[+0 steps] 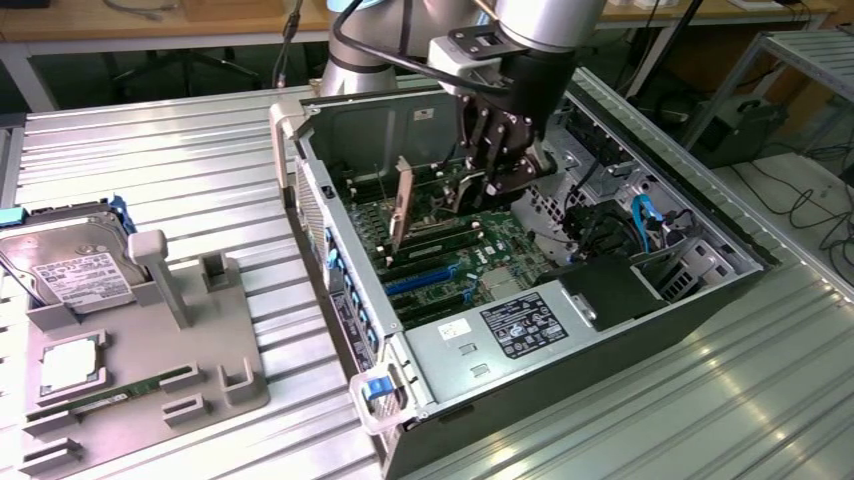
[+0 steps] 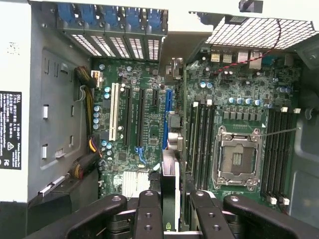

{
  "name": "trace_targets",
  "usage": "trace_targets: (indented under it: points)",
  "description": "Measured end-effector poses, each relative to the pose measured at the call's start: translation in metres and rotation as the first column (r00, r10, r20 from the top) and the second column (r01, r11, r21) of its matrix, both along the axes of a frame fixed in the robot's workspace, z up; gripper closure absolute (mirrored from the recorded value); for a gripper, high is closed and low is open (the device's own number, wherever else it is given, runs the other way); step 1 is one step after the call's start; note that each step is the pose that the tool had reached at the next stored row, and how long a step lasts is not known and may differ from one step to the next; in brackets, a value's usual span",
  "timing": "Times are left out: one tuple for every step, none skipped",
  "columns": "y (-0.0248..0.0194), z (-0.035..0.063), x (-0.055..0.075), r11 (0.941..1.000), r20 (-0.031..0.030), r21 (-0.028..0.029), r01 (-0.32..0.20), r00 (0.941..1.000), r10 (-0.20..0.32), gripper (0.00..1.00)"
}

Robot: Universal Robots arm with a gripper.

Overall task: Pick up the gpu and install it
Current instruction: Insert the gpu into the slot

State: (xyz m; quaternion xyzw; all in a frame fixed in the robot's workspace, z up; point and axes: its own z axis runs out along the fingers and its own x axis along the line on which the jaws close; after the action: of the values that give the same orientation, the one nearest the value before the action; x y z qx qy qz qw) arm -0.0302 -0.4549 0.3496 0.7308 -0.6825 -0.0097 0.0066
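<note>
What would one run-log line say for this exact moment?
gripper: shut on gpu | position: inside open computer case, above motherboard slots | gpu: edge-on, not seated

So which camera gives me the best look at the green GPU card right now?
The wrist view: the thin green GPU card with its silver bracket appears edge-on between the tool's black fingers, above the motherboard's blue slot. The exterior view shows the card mostly hidden behind the tool inside the open computer case.
</note>
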Motion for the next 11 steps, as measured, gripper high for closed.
trace_targets:
  points:
    - [0.0, -0.001, 0.0, 1.0, 0.0, -0.0051, 0.0, 1.0, 0.0, 0.73]
    - [0.0002, -0.0029, 0.0, 1.0, 0.0001, -0.0061, 0.0, 1.0, 0.0, 0.73]
    - [0.0011, -0.0044, 0.0, 1.0, -0.0009, -0.007, 0.001, 1.0, -0.001, 0.73]
    - [0.0016, -0.0059, 0.0, 1.0, -0.0027, -0.0073, 0.001, 1.0, -0.001, 0.73]
    - [0.0016, -0.0077, 0.0, 1.0, -0.0031, -0.0075, 0.001, 1.0, -0.001, 0.73]
    - [0.0017, -0.0096, 0.0, 1.0, -0.0032, -0.0076, 0.001, 1.0, -0.001, 0.73]
    - [0.0017, -0.0112, 0.0, 1.0, -0.004, -0.0076, 0.001, 1.0, -0.001, 0.73]
    - [0.0018, -0.0131, -0.001, 1.0, -0.0052, -0.008, 0.002, 1.0, -0.002, 0.73]
    - [0.0019, -0.0151, -0.001, 1.0, -0.0061, -0.0081, 0.002, 1.0, -0.002, 0.73]
    - [0.0038, -0.0192, -0.001, 1.0, -0.0086, -0.0084, 0.005, 0.9999, -0.005, 0.73]
    - [0.0042, -0.0221, -0.001, 0.9998, -0.009, -0.0084, 0.017, 0.9998, -0.017, 0.73]
